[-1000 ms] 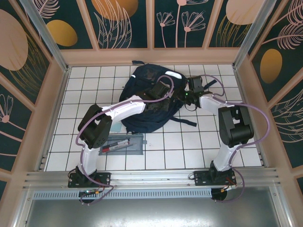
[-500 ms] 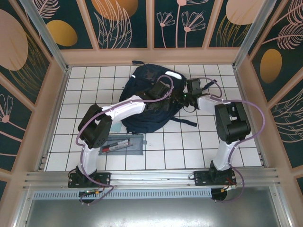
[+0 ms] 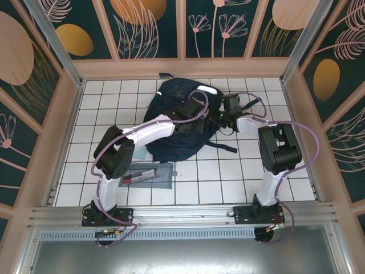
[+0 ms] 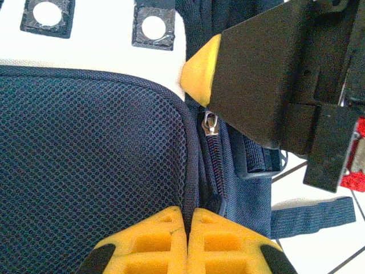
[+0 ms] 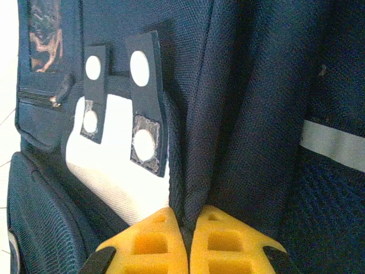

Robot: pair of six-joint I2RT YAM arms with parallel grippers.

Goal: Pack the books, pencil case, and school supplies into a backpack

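White square tiles cover the table (image 3: 228, 171), which is walled by dark panels painted with gold and pink plants. At the far middle lies the backpack (image 3: 171, 128), navy with a white reflective stripe. Both arms reach out to it and meet over its right side.

The left gripper (image 4: 187, 221) has its yellow fingertips pressed together, apparently pinching the piped edge of a mesh pocket just beside a zip. The zip pull (image 4: 211, 123) sits at the top of teeth that look closed. The right gripper (image 5: 188, 228) is likewise closed to nothing, nipping a fold of navy fabric beside the grey-white patch (image 5: 122, 171).

The pencil case (image 3: 149, 175), grey with a red and a black pen, lies on the tiles near the left arm's base, close by the bag. A small pale blue-green square (image 3: 140, 153) rests just beside the bag's near edge.

Judging from this, the bag is not yet opened and packing is yet to be done.
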